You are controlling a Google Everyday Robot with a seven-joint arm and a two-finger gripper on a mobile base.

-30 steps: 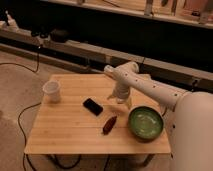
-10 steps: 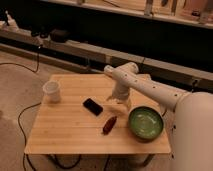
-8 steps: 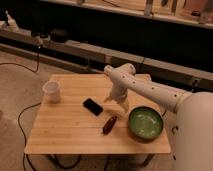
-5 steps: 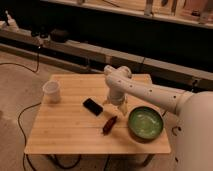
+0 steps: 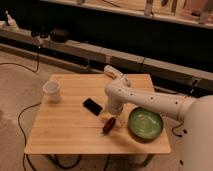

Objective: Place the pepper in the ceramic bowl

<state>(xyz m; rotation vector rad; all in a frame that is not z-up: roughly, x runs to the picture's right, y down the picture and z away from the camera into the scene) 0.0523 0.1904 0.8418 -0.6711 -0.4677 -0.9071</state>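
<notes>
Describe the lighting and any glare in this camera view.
Camera view: dim, warm light, with the background dark; the table is well lit; the ceramic bowl shows soft glare inside; the gripper hangs just above the pepper.

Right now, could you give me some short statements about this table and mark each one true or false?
1. The pepper lies in the bowl. False: it lies on the table, beside the bowl.
2. The gripper is close above the pepper. True.
3. The cup stands near the table's left edge in the picture. True.
4. The black object is inside the cup. False: it lies flat on the table, between cup and pepper.
5. The bowl is green. True.
</notes>
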